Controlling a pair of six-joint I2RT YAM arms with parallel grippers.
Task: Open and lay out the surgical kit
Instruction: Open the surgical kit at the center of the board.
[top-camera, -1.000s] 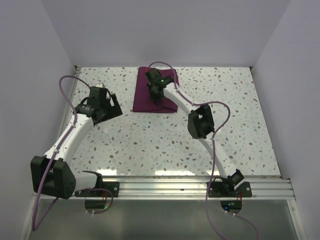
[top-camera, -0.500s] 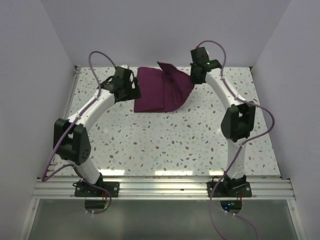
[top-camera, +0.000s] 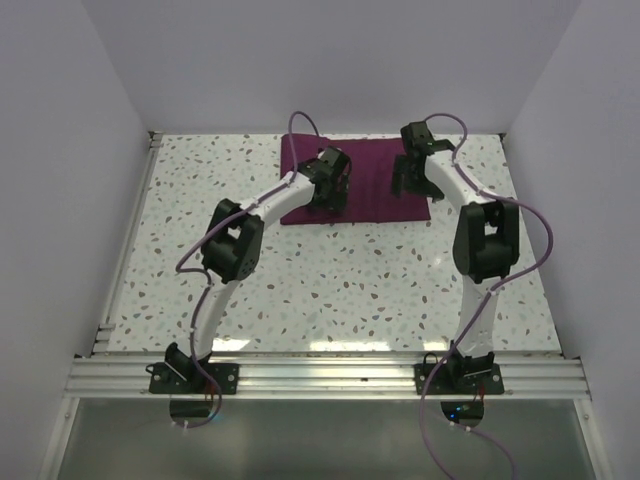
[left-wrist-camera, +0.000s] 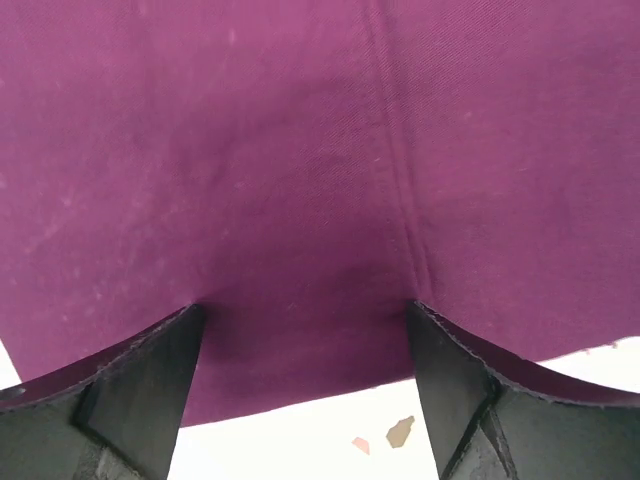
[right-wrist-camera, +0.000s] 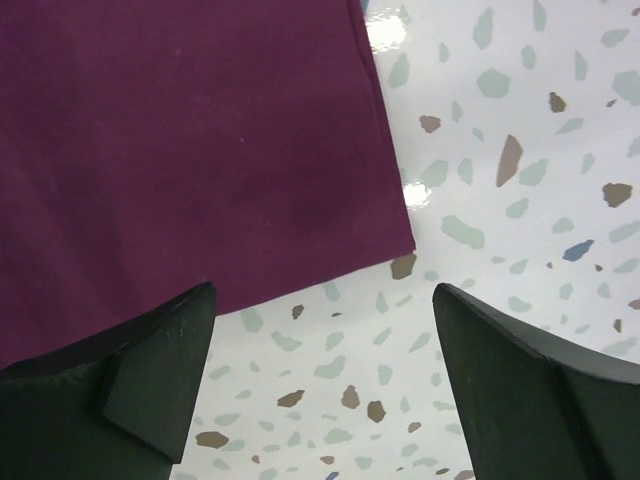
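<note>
The surgical kit shows only as a dark purple cloth wrap (top-camera: 372, 185), spread flat at the back middle of the speckled table (top-camera: 300, 285). My left gripper (top-camera: 329, 197) hovers low over the cloth's left half, open, with nothing between its fingers. In the left wrist view the cloth (left-wrist-camera: 300, 150) fills the frame, a seam runs up it, and the left gripper's fingertips are just inside its near edge. My right gripper (top-camera: 404, 186) is open at the cloth's right front corner. The right wrist view shows that corner (right-wrist-camera: 200, 140), with one finger of the right gripper (right-wrist-camera: 322, 292) over the cloth and the other over bare table beside it.
White walls close in the table at the back and on both sides. A metal rail (top-camera: 330, 375) with both arm bases runs along the near edge. Both arms reach far back, elbows raised over the table's middle.
My right gripper has opened and let go of the cloth flap, which now lies flat to the right. My left arm has swung in from the left to above the cloth.
</note>
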